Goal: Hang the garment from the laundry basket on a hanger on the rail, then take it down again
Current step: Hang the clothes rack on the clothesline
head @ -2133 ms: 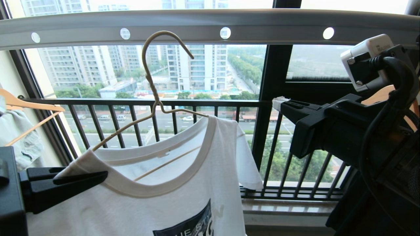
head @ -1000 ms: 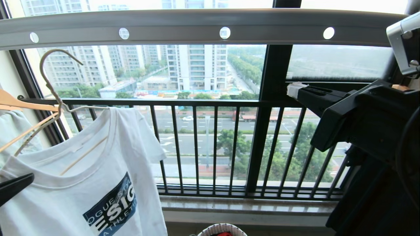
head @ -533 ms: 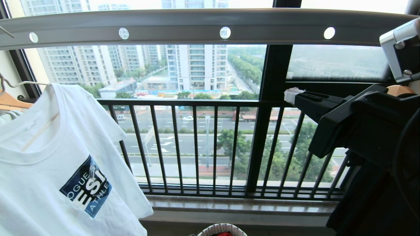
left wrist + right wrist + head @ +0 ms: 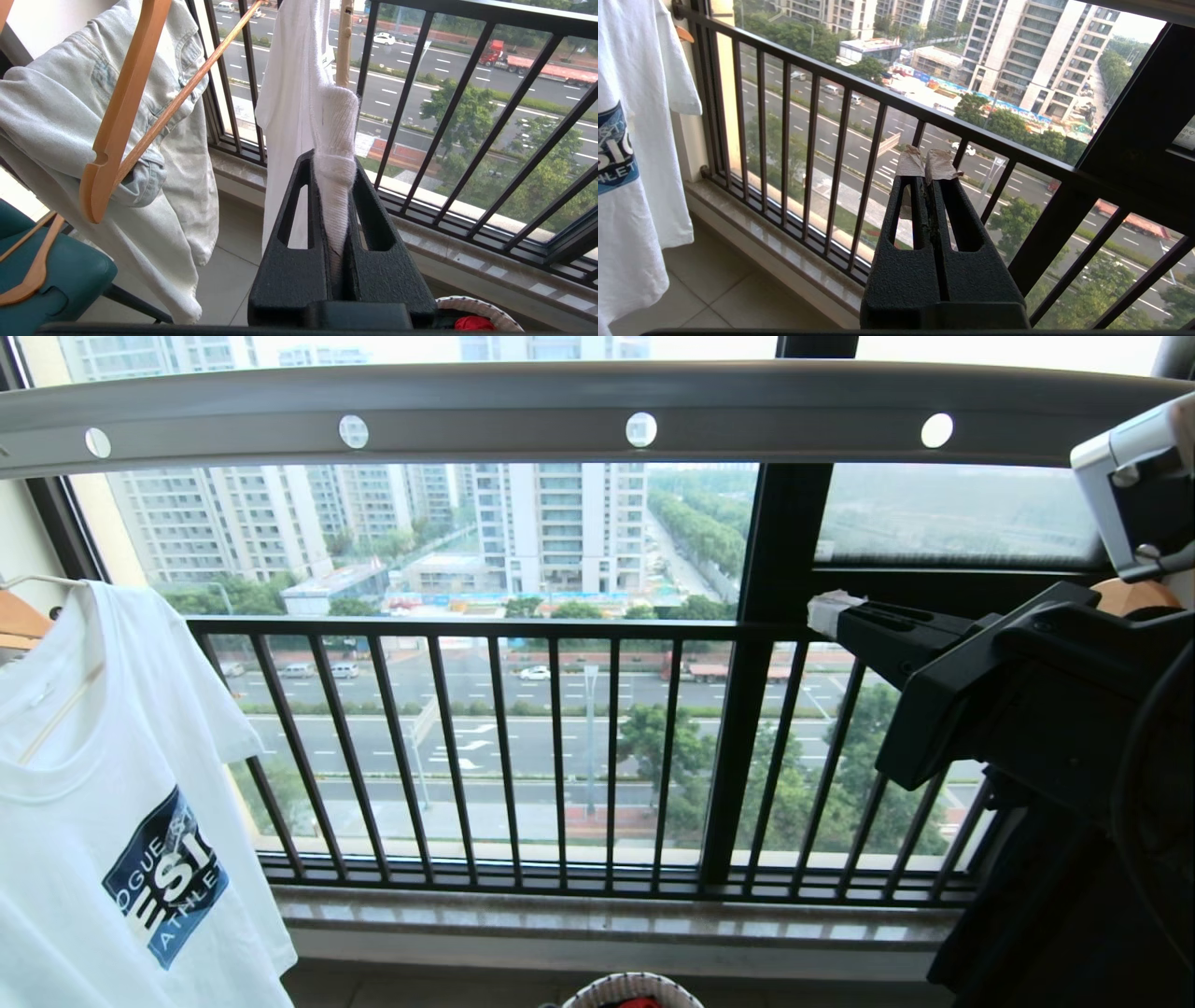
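White T-shirt, just one, hangs far to the left under the long grey rail. It has a dark blue square with white letters on the chest. The left tool is pinched tight on a fold of its cloth. The right tool, under the rail's right end, is pressed together, holding nothing, pointing left.
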